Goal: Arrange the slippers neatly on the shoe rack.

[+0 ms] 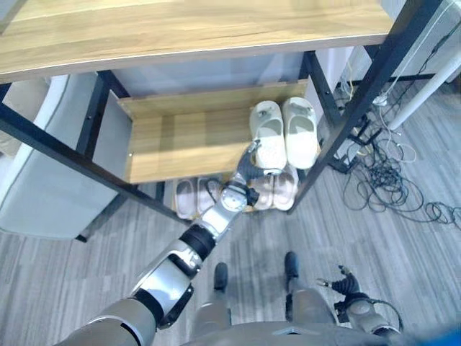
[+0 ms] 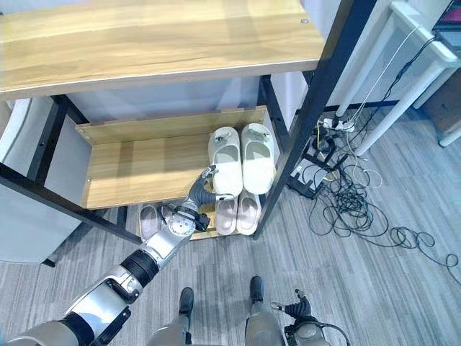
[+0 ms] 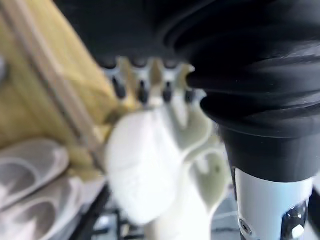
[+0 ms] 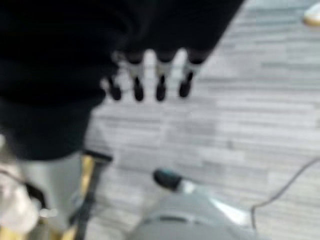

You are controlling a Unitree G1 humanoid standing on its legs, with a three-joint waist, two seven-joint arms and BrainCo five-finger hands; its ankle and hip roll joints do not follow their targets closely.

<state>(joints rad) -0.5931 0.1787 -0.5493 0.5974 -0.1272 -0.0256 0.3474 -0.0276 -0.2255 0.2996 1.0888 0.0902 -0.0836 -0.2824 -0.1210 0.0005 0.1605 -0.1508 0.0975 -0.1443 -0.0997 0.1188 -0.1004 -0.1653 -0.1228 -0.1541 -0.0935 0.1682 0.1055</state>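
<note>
The left robot hand (image 2: 200, 193) reaches to the middle shelf (image 2: 137, 169) of the shoe rack (image 1: 338, 122), its fingers (image 3: 142, 90) straight and resting against the heel end of the left cream slipper (image 2: 225, 161), holding nothing. Its partner, the right cream slipper (image 2: 257, 157), sits just beside it, toes pointing inward (a tidy pair already, by the look of it). Pink slippers (image 2: 239, 210) wait on the bottom level. This looks like the final nudge; next comes easing clear without dragging the slipper back. The right robot hand (image 4: 150, 80) hangs low over the floor (image 4: 240, 115), fingers relaxed and empty.
</note>
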